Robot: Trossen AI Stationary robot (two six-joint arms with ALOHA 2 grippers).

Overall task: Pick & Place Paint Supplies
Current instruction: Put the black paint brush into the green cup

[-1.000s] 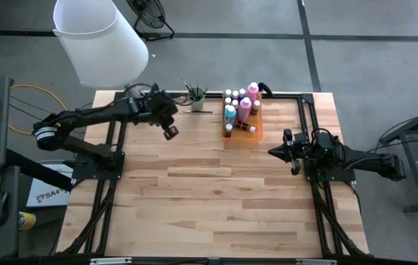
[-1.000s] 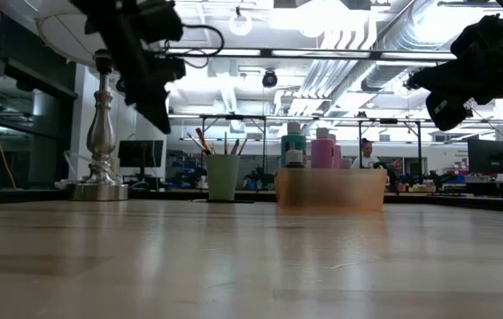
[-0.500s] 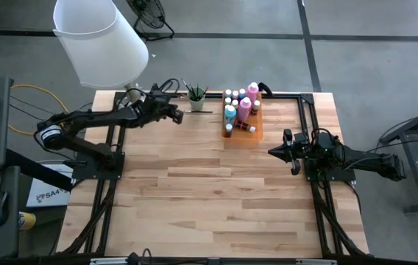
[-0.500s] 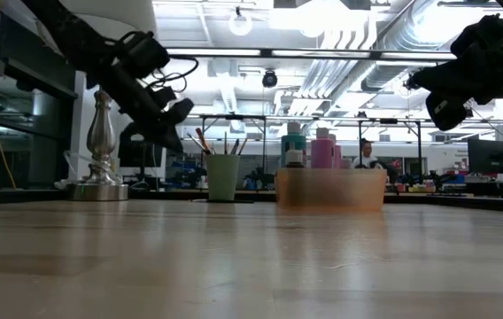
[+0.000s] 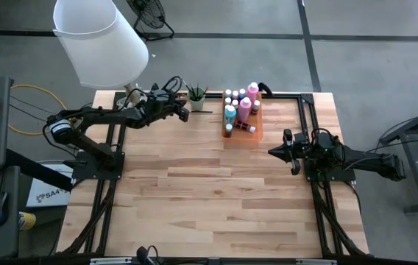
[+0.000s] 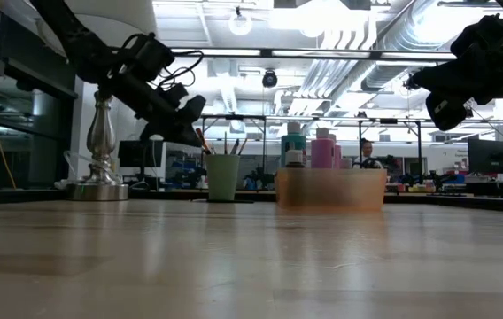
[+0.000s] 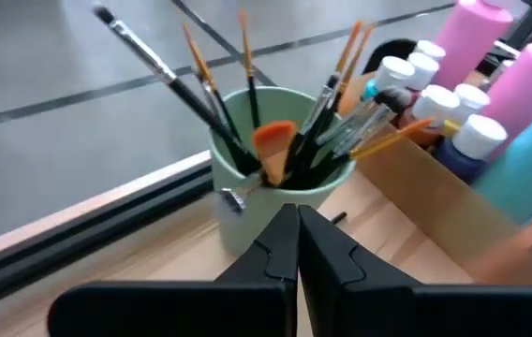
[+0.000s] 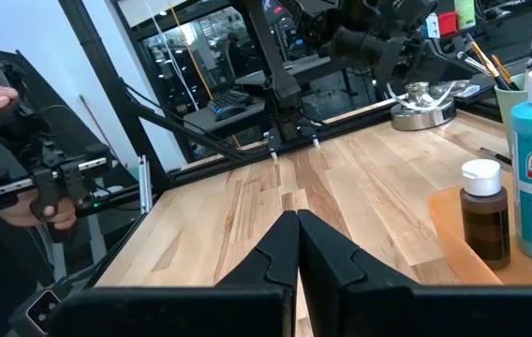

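- The wooden table (image 5: pixel 216 199) is taken as the landmark; a large white lampshade (image 5: pixel 98 40) on a silver base (image 6: pixel 99 142) is seen at its far left corner.
- An orange tray (image 5: pixel 247 132) is placed at the table's far edge, right of centre; pink, teal and brown paint bottles (image 5: pixel 237 107) are stood upright in it.
- A pale green cup (image 7: pixel 280 168) is set just left of the tray, at the same far edge; thin paintbrushes (image 7: pixel 200 89) are held in it, bristles up.
- The left gripper (image 7: pixel 297 245) is held just before the cup, fingers pressed together, nothing pinched.
- The right gripper (image 5: pixel 274 152) is parked above the table's right side, fingers pressed together, empty.
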